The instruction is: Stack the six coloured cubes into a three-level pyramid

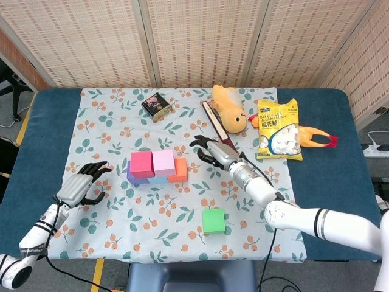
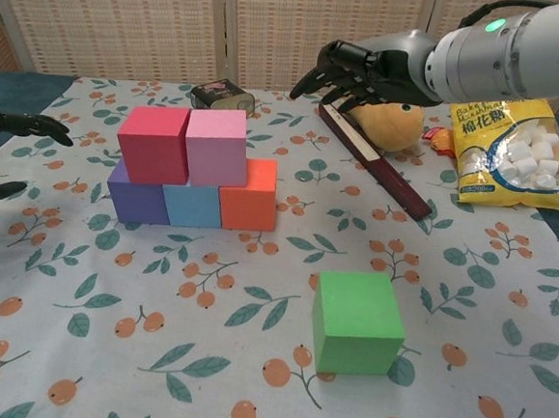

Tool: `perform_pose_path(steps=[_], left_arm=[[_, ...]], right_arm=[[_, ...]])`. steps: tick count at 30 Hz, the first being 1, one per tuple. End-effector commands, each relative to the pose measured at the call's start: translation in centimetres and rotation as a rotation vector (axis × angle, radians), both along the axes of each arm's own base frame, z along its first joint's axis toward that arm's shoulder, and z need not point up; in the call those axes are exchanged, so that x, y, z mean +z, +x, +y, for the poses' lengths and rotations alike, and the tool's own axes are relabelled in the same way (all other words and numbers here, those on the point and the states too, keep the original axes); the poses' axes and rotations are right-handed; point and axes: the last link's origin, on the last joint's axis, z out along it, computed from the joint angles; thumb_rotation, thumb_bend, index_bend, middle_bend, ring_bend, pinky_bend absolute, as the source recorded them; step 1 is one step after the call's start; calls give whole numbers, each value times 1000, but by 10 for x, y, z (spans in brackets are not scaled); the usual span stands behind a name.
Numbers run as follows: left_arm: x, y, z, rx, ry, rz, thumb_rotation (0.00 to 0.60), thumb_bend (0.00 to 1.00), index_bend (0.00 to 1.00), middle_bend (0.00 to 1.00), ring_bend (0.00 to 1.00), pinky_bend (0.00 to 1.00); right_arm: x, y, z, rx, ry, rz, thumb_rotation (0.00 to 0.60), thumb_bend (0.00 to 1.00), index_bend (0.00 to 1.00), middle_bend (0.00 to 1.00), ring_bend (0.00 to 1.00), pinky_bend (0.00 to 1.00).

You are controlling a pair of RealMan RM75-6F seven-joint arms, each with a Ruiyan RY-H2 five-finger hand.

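Five cubes stand stacked left of centre: a purple cube (image 2: 135, 201), a blue cube (image 2: 192, 204) and an orange cube (image 2: 250, 195) in a row, with a red cube (image 2: 153, 143) and a pink cube (image 2: 217, 145) on top. A green cube (image 2: 357, 321) sits alone near the front edge, also visible in the head view (image 1: 213, 221). My right hand (image 2: 360, 72) (image 1: 214, 152) hovers open above the cloth, right of the stack and behind the green cube. At the cloth's left edge, my left hand (image 1: 82, 186) is open and holds nothing; only its fingertips (image 2: 44, 128) show in the chest view.
A dark tin (image 1: 155, 104) stands at the back. A long dark stick (image 2: 372, 160), a yellow plush toy (image 1: 230, 109), a marshmallow bag (image 1: 278, 129) and a rubber chicken (image 1: 317, 137) lie at the back right.
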Motion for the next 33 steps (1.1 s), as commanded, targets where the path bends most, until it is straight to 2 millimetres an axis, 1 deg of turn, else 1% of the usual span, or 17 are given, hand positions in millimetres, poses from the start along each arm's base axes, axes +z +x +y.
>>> perform_pose_path(steps=[1, 6, 11, 22, 33], left_arm=[[-1, 2, 0, -14, -20, -6, 502, 441, 132, 0, 0, 0], [-2, 3, 1, -18, -21, -14, 500, 442, 102, 0, 0, 0], [-4, 4, 1, -22, -32, 5, 498, 444, 70, 0, 0, 0], [-9, 6, 6, -19, -29, 15, 495, 444, 89, 0, 0, 0], [-14, 17, 7, -56, -38, 10, 498, 444, 99, 0, 0, 0]], right_arm=[[-10, 6, 0, 6, 53, -17, 0, 708, 202, 0, 0, 0], [-15, 7, -1, 45, 93, 33, 0, 730, 218, 0, 0, 0], [-14, 5, -5, 95, 46, 100, 0, 731, 248, 0, 0, 0], [-30, 11, -5, 94, 56, 100, 0, 731, 221, 0, 0, 0], [-41, 17, -7, 86, 56, 88, 0, 731, 207, 0, 0, 0]])
